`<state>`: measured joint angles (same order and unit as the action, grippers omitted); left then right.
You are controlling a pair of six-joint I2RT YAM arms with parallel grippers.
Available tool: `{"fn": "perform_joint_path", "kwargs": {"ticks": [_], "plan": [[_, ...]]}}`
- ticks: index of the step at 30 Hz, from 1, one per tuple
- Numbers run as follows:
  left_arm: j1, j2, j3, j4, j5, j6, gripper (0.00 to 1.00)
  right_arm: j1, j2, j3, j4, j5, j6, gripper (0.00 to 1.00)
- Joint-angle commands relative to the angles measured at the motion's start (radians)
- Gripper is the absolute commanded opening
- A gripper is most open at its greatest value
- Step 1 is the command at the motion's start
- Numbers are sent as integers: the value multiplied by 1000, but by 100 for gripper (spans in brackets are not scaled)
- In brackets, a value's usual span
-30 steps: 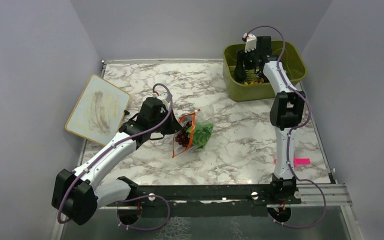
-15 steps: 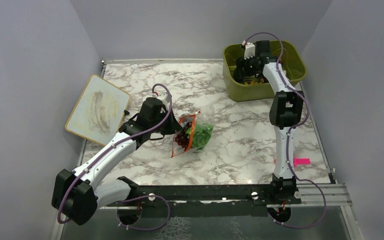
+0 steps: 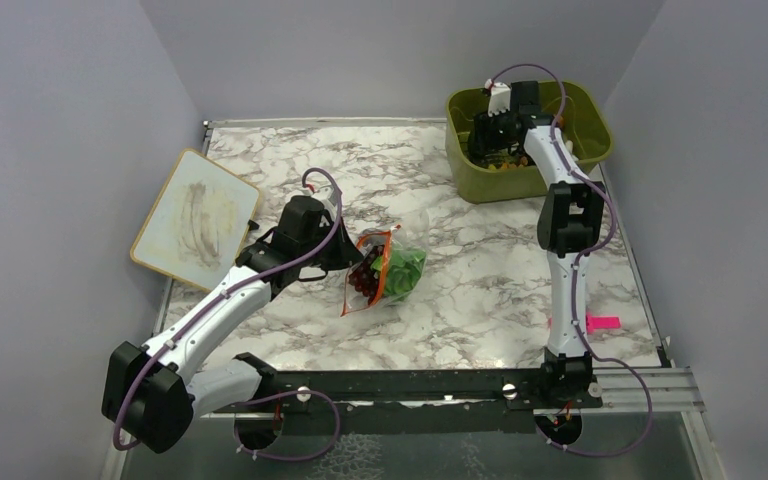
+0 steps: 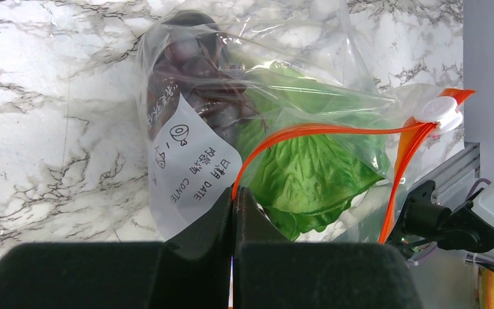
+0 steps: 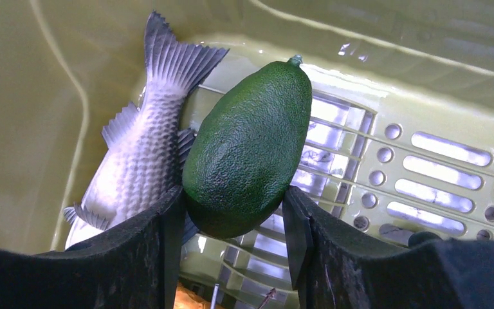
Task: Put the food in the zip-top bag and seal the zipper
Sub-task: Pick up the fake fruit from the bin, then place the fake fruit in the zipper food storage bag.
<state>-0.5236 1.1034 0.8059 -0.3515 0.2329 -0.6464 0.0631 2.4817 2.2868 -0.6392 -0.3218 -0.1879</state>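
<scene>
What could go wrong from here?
1. The right gripper pinches the rounded avocado near its fat end; it may slip out on lifting.
2. The fish lies against it and may get dragged.
3. The left gripper holds the floppy bag by one spot on the zipper; the mouth may sag shut.

One clear floppy plastic zip-top bag (image 4: 186,161) has one narrow orange-red zipper strip (image 4: 334,131), one leafy green lettuce piece (image 4: 309,174) and one bunch of purple grapes (image 4: 186,64). One olive-green rigid plastic bin (image 3: 480,178) has one dark green pebbly avocado (image 5: 247,151) and one grey scaly fish (image 5: 138,167). Also: one white wood-edged board (image 3: 195,218), one small pink clip (image 3: 600,322), two white-and-black robot arms (image 3: 222,298) (image 3: 567,285).
</scene>
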Motion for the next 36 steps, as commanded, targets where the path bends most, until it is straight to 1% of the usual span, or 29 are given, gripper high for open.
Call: {"fn": "perform_joint_path", "kwargs": {"ticks": [1, 3, 7, 11, 16, 20, 25, 30, 36], "plan": [[0, -14, 19, 3, -32, -16, 0, -7, -49, -18, 84, 13, 5, 33], [0, -14, 21, 2, -37, -16, 0, -6, -72, -28, 107, 16, 11, 33], [0, -4, 22, 16, -34, -21, 0, -6, -117, -37, 144, 10, 78, 30], [0, 3, 36, 34, -28, -15, 0, -6, -177, -67, 181, 10, 122, 30], [0, -14, 36, 52, -53, -15, 0, -6, -210, -44, 145, 23, 162, 28], [0, -14, 44, 100, -39, -18, 0, -6, -266, -71, 117, 18, 214, 28], [-1, -24, 49, 138, -67, -17, 0, -7, -382, -191, 123, -14, 303, 28], [-1, -12, 94, 116, -73, 7, 0, -4, -520, -325, 119, -41, 356, 28], [0, -25, 114, 151, -62, -12, 0, 24, -719, -542, 158, -85, 409, 27]]}}
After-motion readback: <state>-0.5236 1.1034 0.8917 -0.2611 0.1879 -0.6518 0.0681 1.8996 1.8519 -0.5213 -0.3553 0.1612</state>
